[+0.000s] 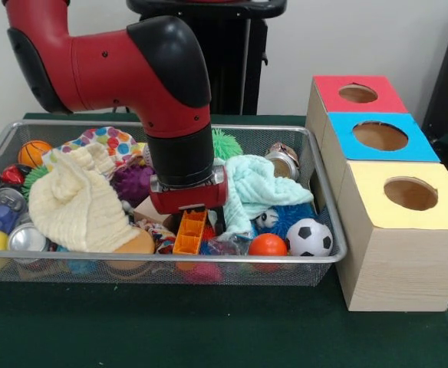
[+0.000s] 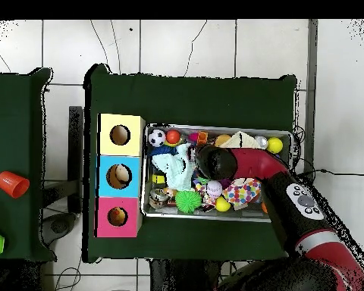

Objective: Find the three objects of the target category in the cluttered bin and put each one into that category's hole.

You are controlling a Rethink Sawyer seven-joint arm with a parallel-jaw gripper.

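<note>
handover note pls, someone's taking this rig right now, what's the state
Tool: arm is down over the middle of the wire bin; the tool itself is mostly hidden, so its state is unknown.
Bin is cluttered: soccer ball, orange ball, cream cloth, mint cloth.
Boxes beside the bin: red, blue, yellow. The overhead view shows something inside the blue and red holes.
Left: keep sorting; target category unclear.

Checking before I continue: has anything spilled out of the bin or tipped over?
Nothing stands out. The clutter sits inside the wire bin, the three boxes stand upright in a row beside it, and the gripper is down among the toys.
</note>
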